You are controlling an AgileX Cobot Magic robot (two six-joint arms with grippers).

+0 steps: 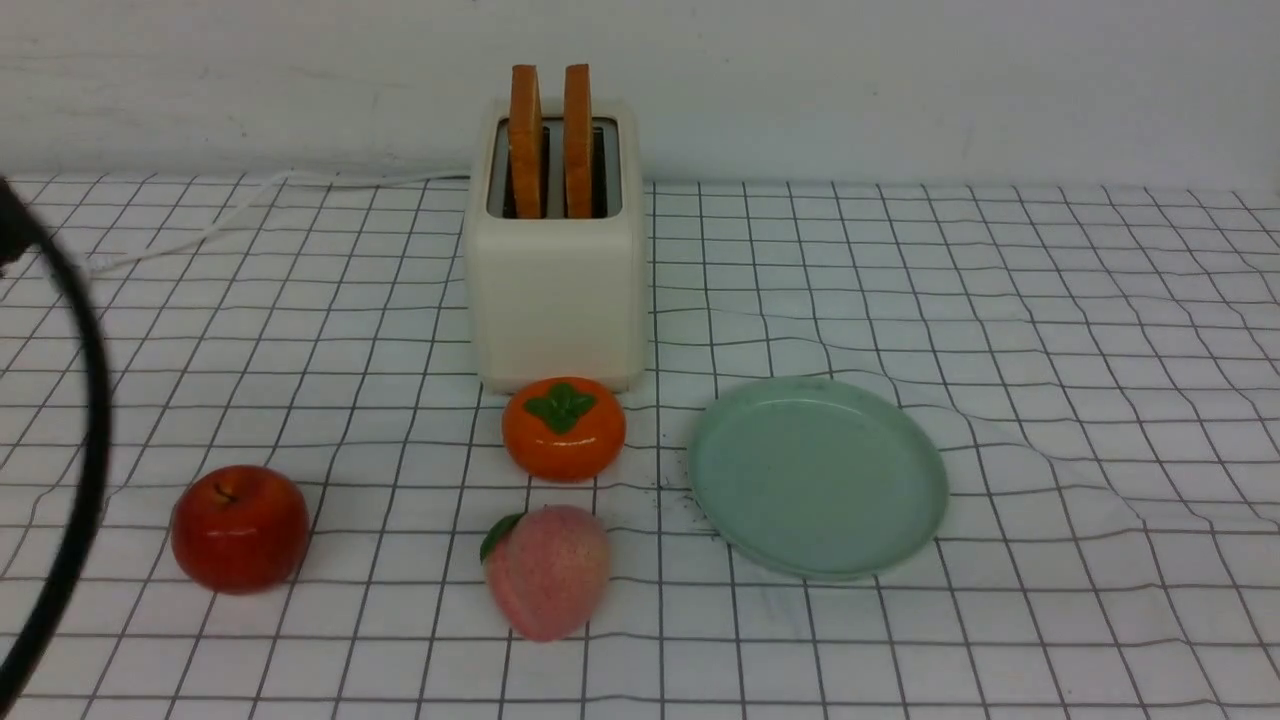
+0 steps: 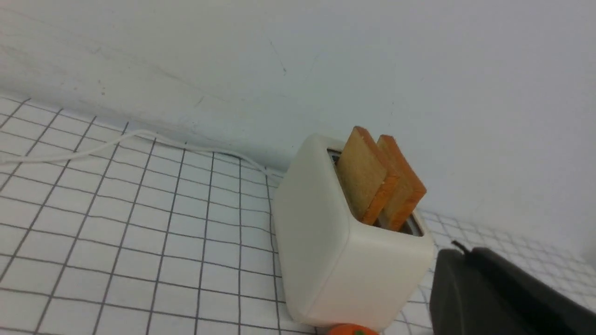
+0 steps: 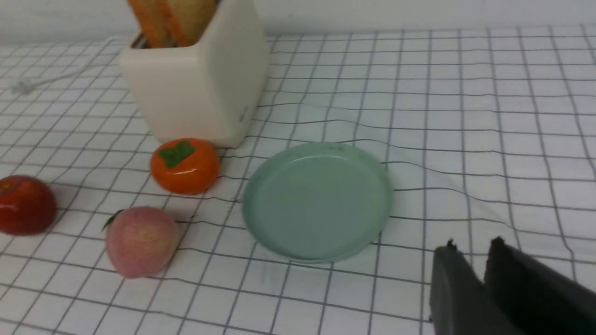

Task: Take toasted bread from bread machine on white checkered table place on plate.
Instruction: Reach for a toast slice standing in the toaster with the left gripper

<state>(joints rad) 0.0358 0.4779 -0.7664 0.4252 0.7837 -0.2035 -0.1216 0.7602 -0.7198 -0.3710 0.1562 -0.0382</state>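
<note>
Golden toasted bread upright in cream-white bread machine

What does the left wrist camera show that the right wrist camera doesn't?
Only the left wrist view: the left tool and the toast from top to slot. Only the right wrist view: the plate, peach, apple and right tool. Both: the toaster, persimmon, table and at least part of the toast.
</note>
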